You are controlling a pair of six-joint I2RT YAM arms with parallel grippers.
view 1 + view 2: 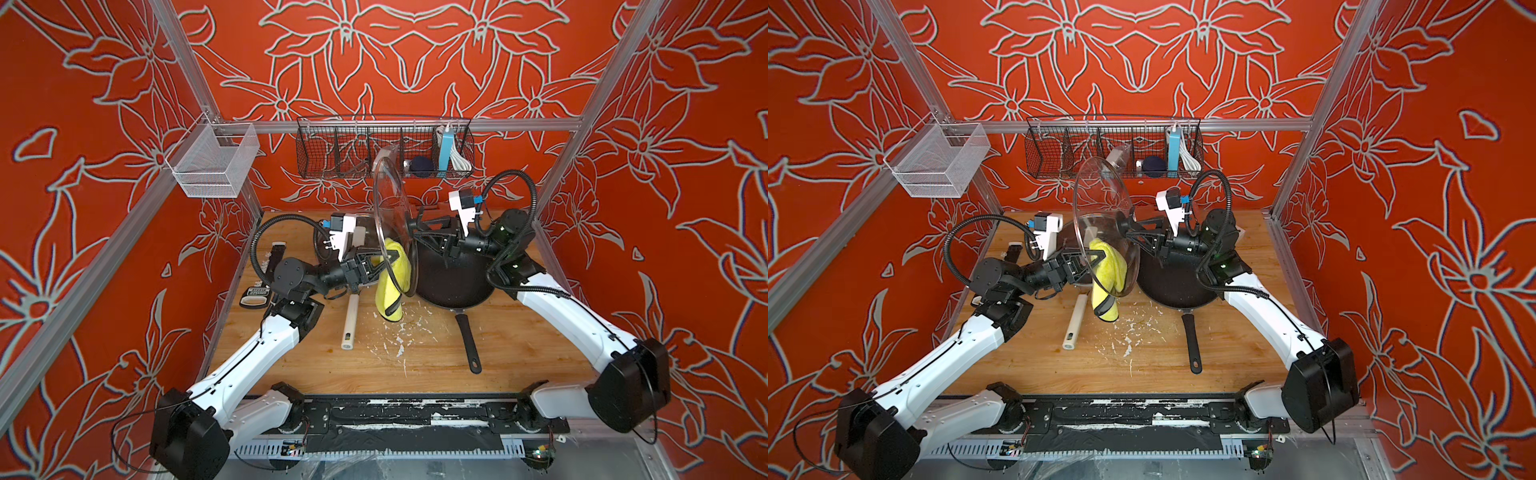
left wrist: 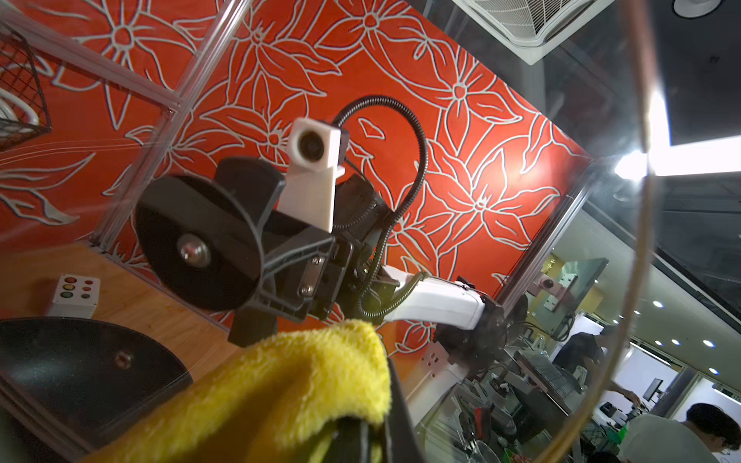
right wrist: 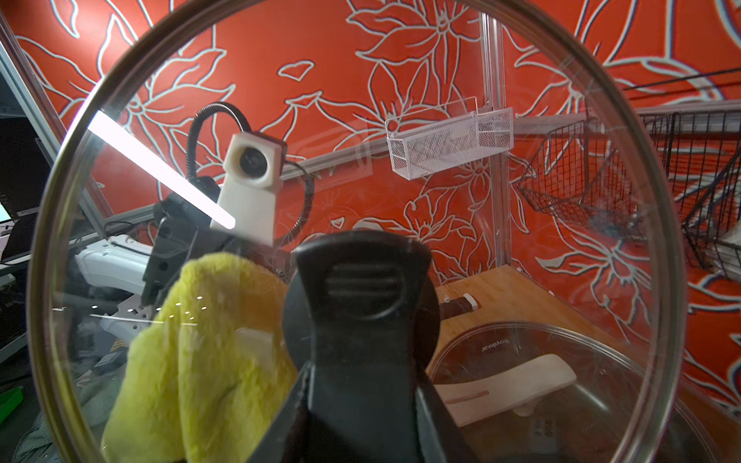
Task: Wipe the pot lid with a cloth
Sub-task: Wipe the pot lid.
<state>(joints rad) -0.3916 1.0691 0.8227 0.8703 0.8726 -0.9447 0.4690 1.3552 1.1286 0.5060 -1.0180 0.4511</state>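
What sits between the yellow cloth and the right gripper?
The glass pot lid; in the right wrist view, the cloth shows through it, and the right gripper grips its knob.

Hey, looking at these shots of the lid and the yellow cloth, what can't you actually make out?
- Whether the cloth really touches the lid: right wrist view looks through the glass; top views too small.
- Where the left end effector pinches the cloth: covered by its pile, left wrist view.
- Contents of the black wire basket: small, partly behind the lid, both top views.
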